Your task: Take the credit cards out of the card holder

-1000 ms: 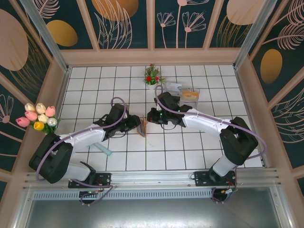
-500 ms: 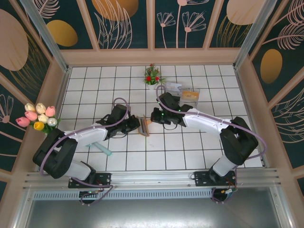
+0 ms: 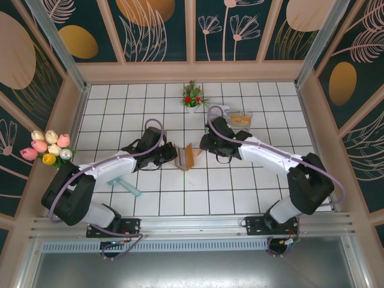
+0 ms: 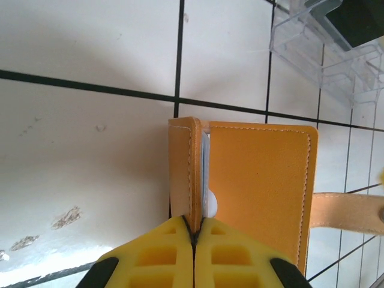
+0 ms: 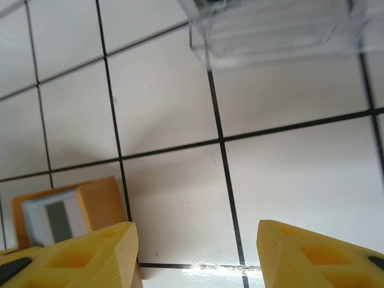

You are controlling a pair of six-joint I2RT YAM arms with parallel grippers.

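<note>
Pinching one leather flap of the orange-brown card holder (image 4: 258, 186), the left gripper (image 4: 193, 231) has its yellow fingers pressed together on it, and the wallet stands on edge, partly unfolded, mid-floor between the two arms. The right gripper (image 5: 198, 240) hangs just beside it with jaws parted and nothing between them, near the clear plastic tray (image 5: 270, 27). A white card with a dark stripe (image 5: 51, 219) sits in an inner pocket. One teal-green T-shaped tool (image 3: 126, 187) lies on the tiles by the left arm.
</note>
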